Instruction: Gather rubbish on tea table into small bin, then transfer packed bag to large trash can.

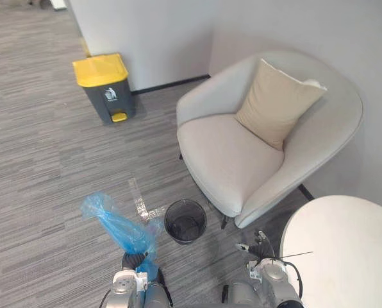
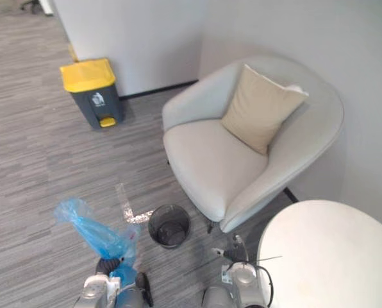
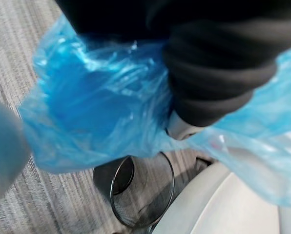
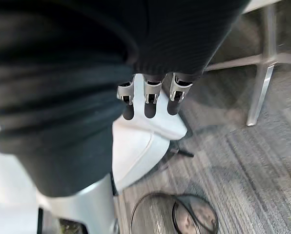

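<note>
Crumpled blue bag [image 1: 117, 224] beside black mesh bin [image 1: 185, 221], yellow-lidded can [image 1: 105, 86] well apart

Concealed and cropped areas
The blue bag [image 3: 96, 107] wraps the front of the left hand [image 3: 218, 83], hiding the grip; the bag's contents cannot be made out. The round tabletop [image 1: 351, 250] is cut off by the right and bottom edges. The small bin [image 1: 185, 221] interior is too dark to read.

head eyes look down; 2 close wrist views share the mesh bin [image 1: 185, 223].
</note>
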Controlling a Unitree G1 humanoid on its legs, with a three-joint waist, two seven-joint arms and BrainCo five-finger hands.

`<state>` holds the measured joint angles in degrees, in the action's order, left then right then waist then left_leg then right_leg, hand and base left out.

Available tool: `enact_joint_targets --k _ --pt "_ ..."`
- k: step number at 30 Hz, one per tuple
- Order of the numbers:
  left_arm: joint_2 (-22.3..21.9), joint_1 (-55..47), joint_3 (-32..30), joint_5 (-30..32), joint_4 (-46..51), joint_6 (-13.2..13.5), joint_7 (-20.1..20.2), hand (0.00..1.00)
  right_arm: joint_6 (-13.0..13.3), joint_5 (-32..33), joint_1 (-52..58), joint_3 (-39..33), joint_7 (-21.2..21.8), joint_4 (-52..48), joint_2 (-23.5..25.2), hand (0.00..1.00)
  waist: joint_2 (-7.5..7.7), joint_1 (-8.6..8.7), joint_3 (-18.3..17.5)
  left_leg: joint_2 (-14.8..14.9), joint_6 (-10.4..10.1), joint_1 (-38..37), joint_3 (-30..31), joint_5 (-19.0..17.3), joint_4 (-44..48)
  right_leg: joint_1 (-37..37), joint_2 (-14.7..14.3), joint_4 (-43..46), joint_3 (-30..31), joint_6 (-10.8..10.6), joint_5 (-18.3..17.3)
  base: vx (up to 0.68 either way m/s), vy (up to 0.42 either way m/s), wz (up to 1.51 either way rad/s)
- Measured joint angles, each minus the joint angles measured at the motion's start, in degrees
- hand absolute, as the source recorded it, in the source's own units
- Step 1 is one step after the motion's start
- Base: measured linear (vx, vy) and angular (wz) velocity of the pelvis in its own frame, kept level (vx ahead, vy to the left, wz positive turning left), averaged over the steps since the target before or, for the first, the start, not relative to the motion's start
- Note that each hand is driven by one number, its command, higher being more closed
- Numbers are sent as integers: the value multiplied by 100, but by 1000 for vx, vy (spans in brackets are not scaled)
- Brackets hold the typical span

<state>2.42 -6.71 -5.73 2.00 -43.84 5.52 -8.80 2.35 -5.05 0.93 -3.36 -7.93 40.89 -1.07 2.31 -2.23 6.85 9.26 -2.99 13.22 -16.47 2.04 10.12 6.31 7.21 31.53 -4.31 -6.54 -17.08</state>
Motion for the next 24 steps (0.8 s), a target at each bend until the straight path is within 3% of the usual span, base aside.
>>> enact_joint_targets --k 2,3,5,7,8,9,10,11,12,13,15,16,20,22,24 --pt "-140 -47 3 -1 49 6 -9 100 11 7 -39 -1 -71 2 -17 0 -2 -179 -14 -25 -68 237 69 261 -177 -125 -52 -703 -53 285 -387 -117 -87 7" --pt "-197 -7 16 -8 19 -17 -14 100 16 12 -125 -2 -95 40 -66 0 -221 -136 107 13 -85 320 311 453 -247 -151 -179 -804 -201 314 -311 -196 -106 57" --pt "-268 10 68 -25 36 -25 -18 100 -9 54 -7 -15 -145 41 -60 0 -350 -79 119 19 -111 319 512 736 -620 -150 -238 -800 -502 344 -299 -196 -82 74" --pt "-331 -32 135 -109 64 -27 -102 100 -14 62 39 -99 -214 23 -39 0 -385 -86 137 28 -204 279 511 542 -813 -237 -252 -857 -872 440 -251 -134 -71 68" --pt "-330 -4 178 -110 69 -34 -105 100 -12 64 30 -116 -230 3 19 0 -282 -81 163 20 -210 337 425 363 -770 -267 -151 -993 -1021 528 -172 -127 6 70" --pt "-319 88 254 -110 157 -50 -101 100 -7 64 19 -223 -256 -71 22 0 -190 -97 164 10 -46 581 229 293 -54 -252 13 -1068 -1170 564 -84 -56 42 54" --pt "-321 120 269 -109 159 -54 -101 100 -8 65 24 -264 -275 -136 29 0 -175 -100 169 -14 32 674 213 243 361 -252 70 -1075 -1256 546 -66 -27 73 58" --pt "-321 141 285 -108 159 -66 -100 100 -4 67 39 -306 -314 -187 29 0 -124 -58 198 -6 153 733 132 -93 1183 -258 144 -1066 -1389 532 -58 -13 60 54" --pt "-317 157 284 -106 157 -83 -101 100 -4 69 40 -312 -333 -185 27 0 -179 -35 178 40 216 719 58 -474 1482 -267 149 -1064 -1459 508 -45 -29 108 59" --pt "-307 157 288 -104 152 -89 -99 100 -5 74 35 -322 -336 -177 25 0 -280 -26 156 68 226 750 -88 -613 1478 -268 102 -1057 -1576 444 -9 -16 109 49" --pt "-170 211 384 -100 125 -89 -98 100 -7 108 17 -345 -328 -141 83 0 -200 5 142 -153 288 670 -14 -512 999 -358 97 -1383 -1656 319 96 4 88 57" --pt "-42 247 522 -95 34 -92 -91 100 -5 115 7 -348 -327 -63 121 0 -132 11 133 -363 334 495 11 -214 455 -443 158 -1690 -1710 264 288 -10 110 49" --pt "122 271 514 -56 -186 -95 -97 100 35 116 -336 -469 -330 379 124 0 -150 11 133 -698 463 201 126 280 -444 -570 217 -2052 -1768 158 505 -28 85 23" --pt "190 259 499 -37 -284 -100 -98 100 28 113 -424 -520 -331 542 122 0 -111 9 148 -825 520 122 142 296 -522 -606 321 -2047 -1839 129 431 -55 97 20" --pt "202 193 483 -37 -293 -105 -96 100 24 100 -423 -547 -331 566 121 0 -19 24 221 -958 658 157 111 7 -242 -581 554 -1745 -1876 24 200 -2 129 21"
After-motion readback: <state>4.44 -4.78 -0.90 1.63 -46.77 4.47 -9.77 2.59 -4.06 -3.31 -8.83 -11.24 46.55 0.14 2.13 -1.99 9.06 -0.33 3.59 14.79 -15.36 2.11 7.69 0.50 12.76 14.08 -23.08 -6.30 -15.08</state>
